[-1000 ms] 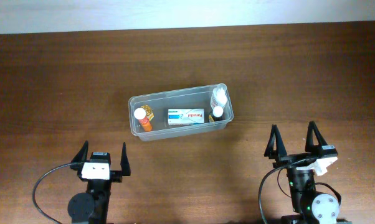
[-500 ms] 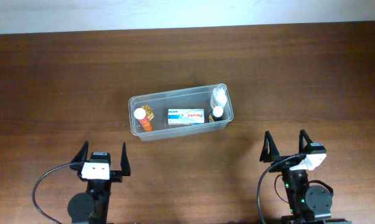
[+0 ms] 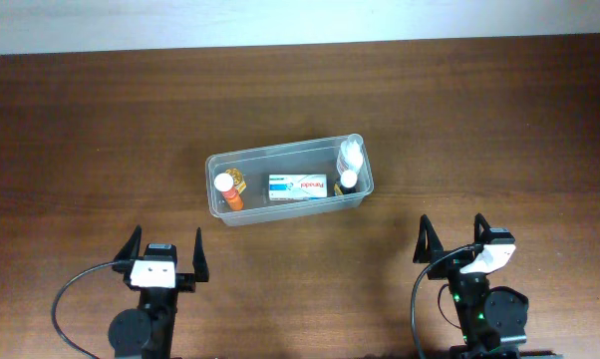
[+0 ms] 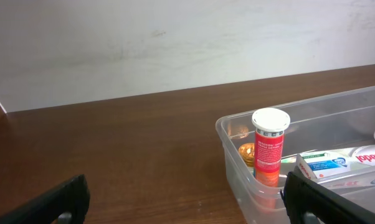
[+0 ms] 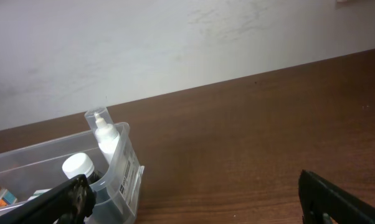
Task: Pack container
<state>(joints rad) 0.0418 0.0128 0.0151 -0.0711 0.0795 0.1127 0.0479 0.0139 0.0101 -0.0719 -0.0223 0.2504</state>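
A: How do the two grippers stand?
B: I see the left gripper (image 3: 166, 236) and the right gripper (image 3: 450, 223) both spread wide with nothing between the fingers, each well above the bare table (image 3: 101, 110).
A: And the container?
B: The container (image 3: 280, 148) sits ahead of both, well apart from either pair of fingertips. It lies forward and right of my left tool, forward and left of my right one.
A: What's inside?
B: An orange tube (image 3: 226, 191) stands upright at the end nearer the left gripper. A white-and-blue box (image 3: 298, 186) lies mid-tub. A white spray bottle (image 3: 351, 153) and a small white-capped bottle (image 3: 349, 179) are at the end nearer the right gripper
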